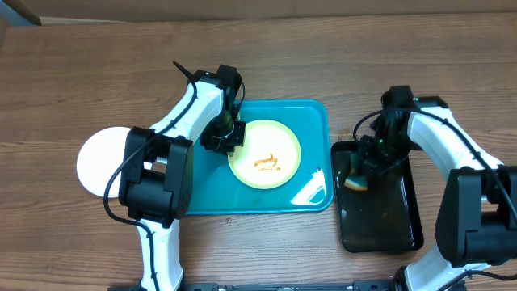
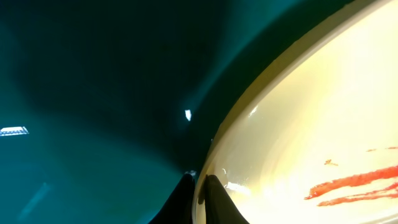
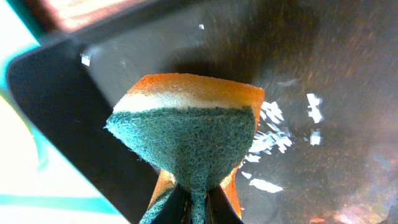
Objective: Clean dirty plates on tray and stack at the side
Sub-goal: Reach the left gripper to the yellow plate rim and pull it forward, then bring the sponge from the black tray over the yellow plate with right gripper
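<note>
Right now the left tool (image 1: 229, 137) is clenching on the rim of the cream plate (image 1: 265, 153), with one tip inside the lip and one outside. The plate is lying flat in the teal tray (image 1: 311, 113) and stretching away ahead of that tool. An orange-red sauce smear (image 1: 268, 162) is sitting across its middle, beyond the tips, so it looks not yet cleaned. The right tool (image 3: 198, 205) is grasping a sponge (image 3: 193, 130) by a narrow pinch, green scouring face toward its own camera. To my eye the thin hold on a glossy rim is the worry. Once the sponge is pressing down, the plate could be pivoting out of the tips or skating across the slick tray. The sponge, held by so little, could be twisting loose too. As for what is holding what, the teal tray is carrying only this one plate. The black tray (image 1: 392, 218) under the right tool is showing orange-red stains and glinting flecks, probably water. A white plate (image 1: 97, 162) is resting on the surface (image 1: 81, 73) well to the left of the left tool, outside the tray and partly hidden by the arm.
</note>
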You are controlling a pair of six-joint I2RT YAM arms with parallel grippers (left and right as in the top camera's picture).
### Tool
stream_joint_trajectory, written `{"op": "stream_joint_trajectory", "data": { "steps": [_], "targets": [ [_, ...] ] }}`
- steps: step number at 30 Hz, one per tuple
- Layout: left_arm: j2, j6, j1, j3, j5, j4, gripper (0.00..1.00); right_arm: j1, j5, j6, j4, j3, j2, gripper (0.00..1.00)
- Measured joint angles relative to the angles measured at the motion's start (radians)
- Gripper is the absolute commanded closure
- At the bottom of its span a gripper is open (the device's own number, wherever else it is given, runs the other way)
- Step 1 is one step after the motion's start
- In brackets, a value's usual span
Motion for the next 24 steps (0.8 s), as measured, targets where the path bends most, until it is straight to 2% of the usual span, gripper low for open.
{"op": "stream_joint_trajectory", "data": {
  "steps": [4,11,13,19,24],
  "targets": [
    [0.0,-0.015,0.0,0.0,0.011,0.0,0.91,0.001,0.002,-0.002,0.026,-0.012,0.0,0.96],
    [0.0,-0.026,0.0,0.0,0.018,-0.003,0.88,0.002,-0.015,-0.001,0.264,-0.175,-0.013,0.96],
    [0.0,-0.026,0.0,0.0,0.021,-0.003,0.91,0.002,-0.023,-0.001,0.313,-0.201,-0.032,0.96],
    [0.0,-0.026,0.0,0.0,0.027,-0.004,0.91,0.002,-0.035,0.002,0.474,-0.205,-0.032,0.95],
    [0.0,-0.027,0.0,0.0,0.028,-0.006,0.9,0.002,-0.031,0.002,0.509,-0.187,-0.02,0.96]
  ]
}}
